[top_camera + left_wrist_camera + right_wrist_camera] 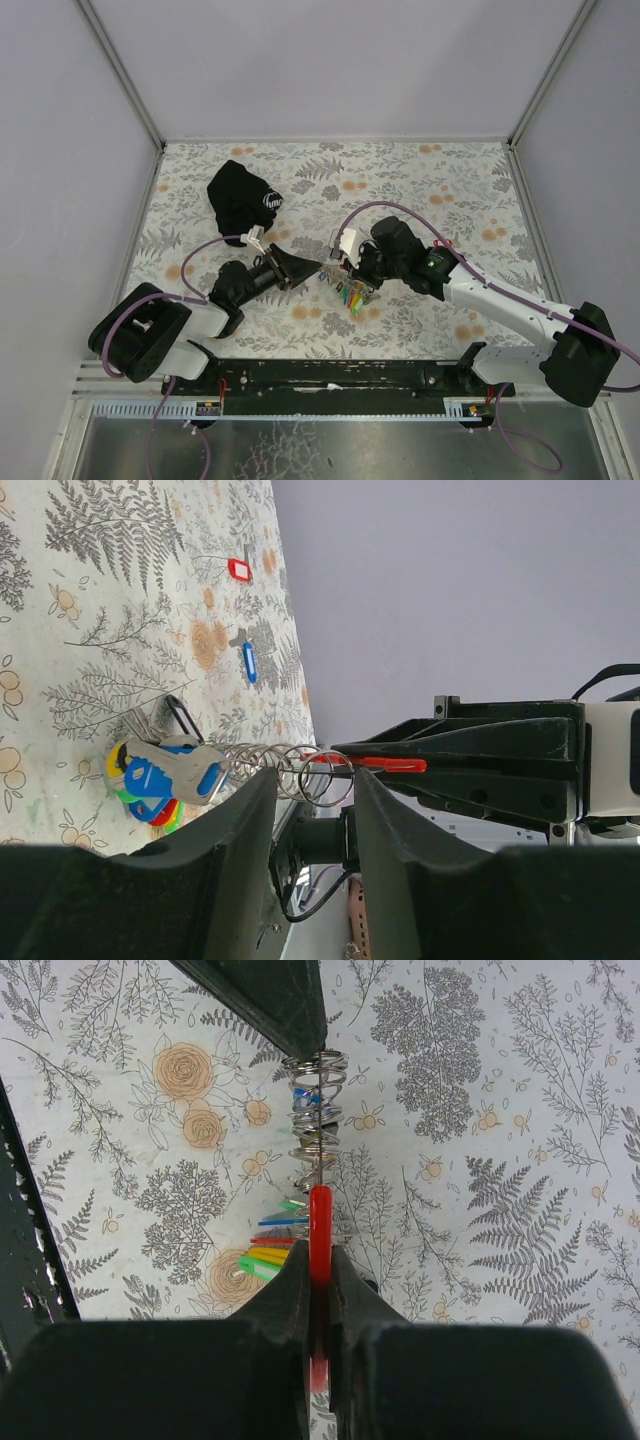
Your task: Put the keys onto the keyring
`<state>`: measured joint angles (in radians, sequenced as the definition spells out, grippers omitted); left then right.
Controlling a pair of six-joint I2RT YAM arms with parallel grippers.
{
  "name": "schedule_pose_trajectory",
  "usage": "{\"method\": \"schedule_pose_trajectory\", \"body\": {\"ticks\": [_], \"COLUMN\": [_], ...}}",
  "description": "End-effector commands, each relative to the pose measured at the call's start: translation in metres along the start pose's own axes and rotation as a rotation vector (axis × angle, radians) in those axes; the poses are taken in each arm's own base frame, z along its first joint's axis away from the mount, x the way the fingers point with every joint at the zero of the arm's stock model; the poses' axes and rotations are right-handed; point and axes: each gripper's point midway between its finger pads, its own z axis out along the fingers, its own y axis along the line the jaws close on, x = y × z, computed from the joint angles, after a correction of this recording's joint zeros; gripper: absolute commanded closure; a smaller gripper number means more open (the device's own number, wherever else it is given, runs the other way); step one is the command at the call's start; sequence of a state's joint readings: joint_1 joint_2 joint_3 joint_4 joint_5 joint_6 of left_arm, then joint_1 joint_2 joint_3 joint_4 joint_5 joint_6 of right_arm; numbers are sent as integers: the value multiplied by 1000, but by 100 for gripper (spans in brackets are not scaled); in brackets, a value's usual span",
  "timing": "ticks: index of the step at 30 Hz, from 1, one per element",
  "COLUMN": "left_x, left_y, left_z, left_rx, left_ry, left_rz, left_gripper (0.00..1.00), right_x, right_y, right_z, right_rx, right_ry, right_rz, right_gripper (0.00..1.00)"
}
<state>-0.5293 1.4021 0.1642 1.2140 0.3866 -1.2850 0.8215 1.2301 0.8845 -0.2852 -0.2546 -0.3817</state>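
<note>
Your right hand (319,1252) is clamped tight on a red oblong plastic tag (319,1215), held edge-on w/ both black fingers pressed onto its flat faces. The tag's free end points at the wire coil just ahead.

Your left hand (314,785) stands about a quarter open, its two black fingers either side of the end loop of the stretched silver wire keyring (290,768). That loop is btwn them and sits up off the floral-print bench (60,680), but you haven't got hold of it yet. In the right wrist view the left hand comes in from the top, tip touching the top loop.

The keyring is a loose spiral of several loops, running from the left hand down to the bunch of tiny keys w/ oblong plastic tags (160,775). The bunch hangs above the bench w/ tags fanned:
- blue on top
- yellow, green & red edges under
- a few small metal blades and a dark loop poking out

From above it's btwn the two hands, near mid-bench, a bit toward the near edge.

Further out, a loose red-framed tag (239,569) and a loose blue tag (249,663) w/ a small grey key beside it lie flat on the bench. They're apart from each other & well apart from the bunch.

A black cloth pouch w/ white logo (243,200) lies far left, apart from both hands.
</note>
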Motion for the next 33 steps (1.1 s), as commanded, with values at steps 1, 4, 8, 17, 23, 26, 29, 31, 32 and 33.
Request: {"method": "schedule_pose_trajectory", "body": {"ticks": [1,4,8,17,23,26,29,31,32,33], "left_x": [-3,-1,0,4,3,2,0,-1,-2,-2], "left_y": [-27,-29,-26,-27,-34,-36,-36,-35,-36,-37], "left_z": [2,2,4,6,0,-3,-4,-5,-5,-5], "left_rx": [99,111,93,111,136,128,110,99,97,97], "left_ry": [-2,8,18,34,17,7,-7,-12,-14,-15], "left_rz": [51,52,45,20,25,45,71,85,89,93], "left_gripper": [65,65,64,62,67,69,71,72,72,73], "right_x": [-31,-31,-33,-34,-30,-29,-30,-30,-29,-30], "right_y": [-2,-2,-2,-2,-4,-5,-5,-5,-5,-5], "right_z": [-6,-6,-7,-8,-7,-7,-6,-6,-6,-6], "right_rx": [12,11,11,16,29,34,33,34,32,33], "right_ry": [-119,-119,-124,-135,-122,-122,-122,-123,-121,-122], "right_rz": [-29,-29,-30,-31,-28,-28,-28,-29,-28,-28], "right_gripper": [100,100,100,100,100,100,100,100,100,100]}}
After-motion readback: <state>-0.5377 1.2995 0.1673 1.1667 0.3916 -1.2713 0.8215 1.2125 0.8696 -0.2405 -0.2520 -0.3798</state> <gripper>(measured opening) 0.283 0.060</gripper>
